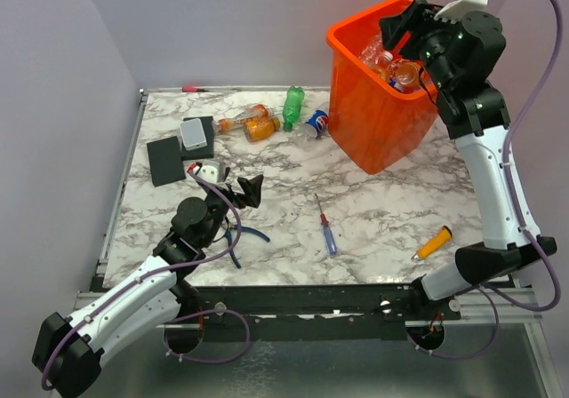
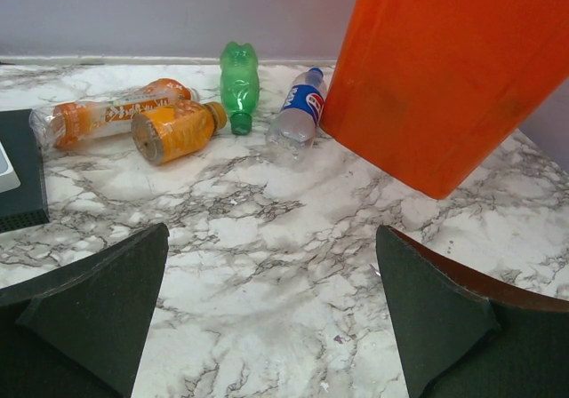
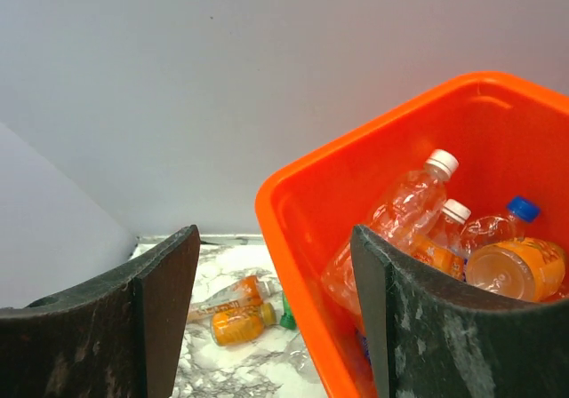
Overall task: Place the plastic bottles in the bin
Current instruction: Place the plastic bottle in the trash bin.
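Observation:
The orange bin (image 1: 378, 118) stands at the back right and holds several bottles (image 3: 418, 207). More bottles lie on the table left of it: a clear orange-label bottle (image 2: 107, 118), a short orange bottle (image 2: 178, 130), a green bottle (image 2: 239, 78) and a blue-label bottle (image 2: 300, 105). My right gripper (image 1: 402, 27) is open and empty above the bin's rim (image 3: 293, 238). My left gripper (image 1: 233, 190) is open and empty, high over the table, well in front of the lying bottles.
A blue-and-red screwdriver (image 1: 325, 227) and an orange-handled tool (image 1: 433, 242) lie near the front. Blue-handled pliers (image 1: 238, 236) lie by the left arm. Two dark blocks (image 1: 182, 149) with a grey piece sit at the left. A red pen (image 1: 196, 88) lies at the back edge.

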Tool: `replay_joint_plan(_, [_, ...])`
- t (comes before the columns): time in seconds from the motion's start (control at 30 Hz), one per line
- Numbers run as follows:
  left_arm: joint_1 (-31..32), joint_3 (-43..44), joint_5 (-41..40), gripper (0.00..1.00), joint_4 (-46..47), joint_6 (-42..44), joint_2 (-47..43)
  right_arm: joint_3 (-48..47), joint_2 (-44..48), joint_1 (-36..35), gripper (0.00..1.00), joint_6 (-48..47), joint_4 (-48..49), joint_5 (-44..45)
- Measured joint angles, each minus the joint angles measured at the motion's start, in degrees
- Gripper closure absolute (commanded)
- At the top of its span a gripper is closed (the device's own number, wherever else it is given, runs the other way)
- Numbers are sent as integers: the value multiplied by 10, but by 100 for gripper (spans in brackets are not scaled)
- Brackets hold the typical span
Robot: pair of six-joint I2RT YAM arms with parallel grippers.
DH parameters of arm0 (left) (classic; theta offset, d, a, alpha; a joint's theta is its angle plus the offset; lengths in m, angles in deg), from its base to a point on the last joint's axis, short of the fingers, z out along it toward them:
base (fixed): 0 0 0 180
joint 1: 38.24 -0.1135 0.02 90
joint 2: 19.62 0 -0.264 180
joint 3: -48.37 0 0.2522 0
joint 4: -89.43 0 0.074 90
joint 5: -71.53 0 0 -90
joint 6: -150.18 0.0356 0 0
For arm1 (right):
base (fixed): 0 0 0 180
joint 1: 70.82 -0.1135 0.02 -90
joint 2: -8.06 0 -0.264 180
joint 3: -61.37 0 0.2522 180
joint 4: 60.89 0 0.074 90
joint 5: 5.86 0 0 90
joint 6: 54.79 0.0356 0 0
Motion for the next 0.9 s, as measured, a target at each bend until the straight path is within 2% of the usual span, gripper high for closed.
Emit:
replay_joint_plan(0.13, [0, 0, 1, 1, 0, 0, 0, 17, 24, -4, 28, -5, 5, 15])
replay_joint_plan(0.3, [0, 0, 1, 1, 0, 0, 0, 33, 1, -4, 31, -3, 12, 30])
replay_joint_plan(0.43, [0, 0, 1, 1, -4, 0, -2, 129, 25, -14, 31, 1, 51, 11])
replay_joint_plan(0.53, [0, 0, -1, 1, -6, 0, -2, 168, 63, -66, 31, -23, 59, -9])
replay_joint_plan(0.73, [0, 13, -22, 1, -15, -2, 26, 201, 177, -235, 32, -78, 85, -87])
replay_joint_plan(0.9, [0, 53, -68, 1, -58, -7, 61, 346, 267, -298, 32, -78, 125, -107])
